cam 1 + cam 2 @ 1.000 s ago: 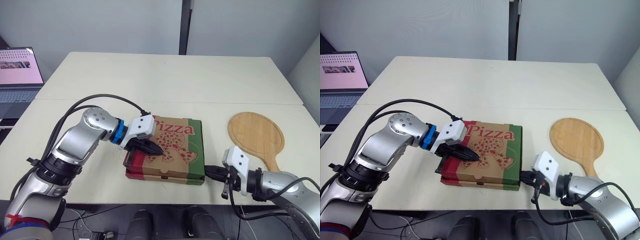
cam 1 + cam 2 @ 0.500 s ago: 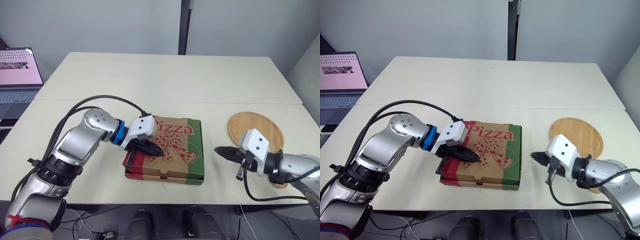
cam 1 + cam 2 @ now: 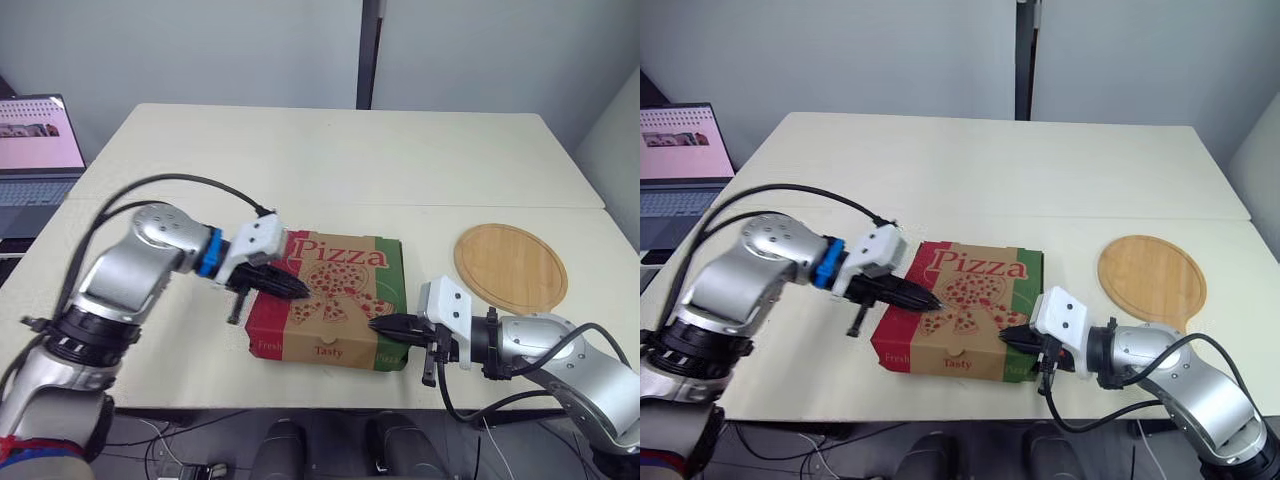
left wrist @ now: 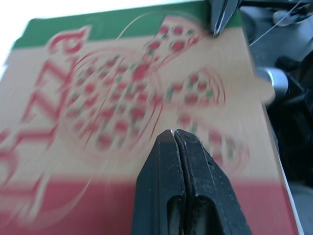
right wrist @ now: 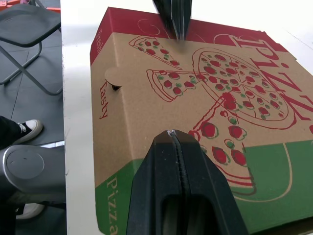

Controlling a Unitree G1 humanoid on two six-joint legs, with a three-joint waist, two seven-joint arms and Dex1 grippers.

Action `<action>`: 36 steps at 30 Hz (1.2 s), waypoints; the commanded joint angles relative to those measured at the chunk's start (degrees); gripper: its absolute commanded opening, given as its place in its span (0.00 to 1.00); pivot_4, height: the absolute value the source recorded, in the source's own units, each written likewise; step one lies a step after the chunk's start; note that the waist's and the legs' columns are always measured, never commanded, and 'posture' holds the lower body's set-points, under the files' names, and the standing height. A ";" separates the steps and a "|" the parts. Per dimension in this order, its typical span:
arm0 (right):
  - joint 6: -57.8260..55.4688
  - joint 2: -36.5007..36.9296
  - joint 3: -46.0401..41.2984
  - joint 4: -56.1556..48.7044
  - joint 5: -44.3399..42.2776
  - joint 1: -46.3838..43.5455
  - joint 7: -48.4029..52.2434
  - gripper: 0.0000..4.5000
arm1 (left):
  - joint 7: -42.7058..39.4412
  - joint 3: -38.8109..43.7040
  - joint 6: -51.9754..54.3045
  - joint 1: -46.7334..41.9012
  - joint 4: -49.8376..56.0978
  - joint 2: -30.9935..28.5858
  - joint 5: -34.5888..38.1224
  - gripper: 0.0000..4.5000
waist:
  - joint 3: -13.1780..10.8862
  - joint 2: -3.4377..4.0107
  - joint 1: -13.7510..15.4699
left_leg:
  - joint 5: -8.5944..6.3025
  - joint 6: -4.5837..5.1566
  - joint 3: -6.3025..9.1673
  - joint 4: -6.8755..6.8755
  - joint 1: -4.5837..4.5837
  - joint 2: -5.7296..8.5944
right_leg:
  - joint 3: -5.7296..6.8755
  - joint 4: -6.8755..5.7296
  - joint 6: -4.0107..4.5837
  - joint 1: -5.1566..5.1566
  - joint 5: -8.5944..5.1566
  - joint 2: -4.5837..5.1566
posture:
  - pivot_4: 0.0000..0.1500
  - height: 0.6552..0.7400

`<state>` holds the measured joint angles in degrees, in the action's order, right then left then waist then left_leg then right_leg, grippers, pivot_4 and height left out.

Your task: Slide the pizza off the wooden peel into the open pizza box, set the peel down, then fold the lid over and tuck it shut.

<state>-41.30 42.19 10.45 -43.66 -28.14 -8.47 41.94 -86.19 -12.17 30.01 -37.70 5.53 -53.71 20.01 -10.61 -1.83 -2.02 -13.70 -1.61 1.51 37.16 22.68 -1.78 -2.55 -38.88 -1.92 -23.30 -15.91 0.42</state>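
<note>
Left eye view: the pizza box [image 3: 330,300] sits on the table [image 3: 340,160], close to the edge near the robot. Its lid is folded down flat, so the pizza inside cannot be seen. The wooden peel [image 3: 510,267] lies flat on the table off to the right of the box, apart from it, and nothing is on it.

The left gripper [image 3: 300,291] has its two fingers pinched tight together and holds nothing. Its tip is moving just above the lid, over the left part, by the red stripe. The right gripper [image 3: 385,326] is pinched tight too and holds nothing. Its tip is at the front right corner of the box, where the green stripe is.

I think this is the last step, tucking the lid shut. The pizza looks put away and the peel is set down. In the right wrist view the front wall has a small slot by the word "Tasty". The next move likely needs a soft push down and in along the front edge, so the lid locks. Too hard a push could slide the box off the table edge.

The box is a bit wider from left to right. Its front wall faces the robot, and the word "Pizza" runs along the far side.
</note>
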 commanded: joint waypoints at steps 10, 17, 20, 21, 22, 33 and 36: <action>3.50 0.05 1.04 1.33 1.37 -1.58 2.64 0.01 | -2.43 4.95 -10.47 9.83 -3.67 -9.32 -3.79 0.00 | 0.00 -0.01 0.40 | 0.00 0.00 -0.03 -0.01 0.05 0.02 | 0.03 0.04 0.04 -0.01 -0.02 0.08 | 1.00 0.93; 3.33 0.45 0.70 1.30 1.08 -1.73 2.89 0.01 | -0.56 4.43 -9.20 11.51 -0.91 -7.71 -3.94 0.00 | 0.00 -0.01 0.37 | 0.00 0.00 -0.02 0.00 0.05 0.02 | 0.04 0.01 0.04 -0.02 -0.02 0.08 | 1.00 0.93; 3.14 0.51 0.51 1.15 1.08 -1.74 2.92 0.01 | -0.62 4.93 -7.83 8.36 -3.03 -7.42 -3.69 0.00 | 0.00 -0.01 0.34 | 0.00 0.00 -0.01 0.00 0.05 0.01 | 0.04 0.01 0.04 -0.03 -0.02 0.06 | 1.00 0.93; 3.12 0.52 0.49 1.14 1.09 -1.75 2.92 0.01 | -0.69 4.94 -7.89 7.48 -3.83 -7.38 -3.94 0.00 | 0.00 -0.01 0.34 | 0.00 0.00 0.00 0.00 0.06 0.00 | 0.05 0.00 0.04 -0.03 -0.02 0.05 | 1.00 0.93; 3.11 0.62 0.54 1.08 1.17 -1.73 2.94 0.01 | -0.57 4.95 -8.50 5.11 -6.08 -7.05 -4.59 0.00 | 0.00 -0.01 0.35 | 0.00 0.00 0.01 0.00 0.05 0.00 | 0.06 0.00 0.04 -0.03 -0.02 0.04 | 1.00 0.93; 3.17 0.98 1.16 1.31 2.02 -2.37 3.62 0.01 | -1.13 -1.48 -6.28 -5.06 -3.21 4.61 -3.74 0.00 | 0.01 -0.03 0.36 | 0.00 0.00 -0.01 0.02 0.11 0.06 | 0.03 0.02 0.03 -0.03 -0.01 0.08 | 1.00 0.93; 2.48 1.06 0.58 0.23 1.37 -2.49 3.53 0.01 | -2.12 -3.87 -8.32 -5.34 -3.63 6.09 -5.05 0.00 | 0.01 -0.02 0.01 | 0.00 0.00 0.00 0.01 0.05 0.03 | 0.00 -0.04 0.03 -0.03 -0.01 0.02 | 1.00 0.93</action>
<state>-38.85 42.79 12.07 -41.33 -26.02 -10.20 45.08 -87.47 -16.05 23.12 -41.78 1.32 -47.47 15.56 -10.60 -1.85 -2.01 -13.70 -1.61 1.51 37.18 22.71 -1.77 -2.54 -38.94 -1.89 -23.33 -15.92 0.41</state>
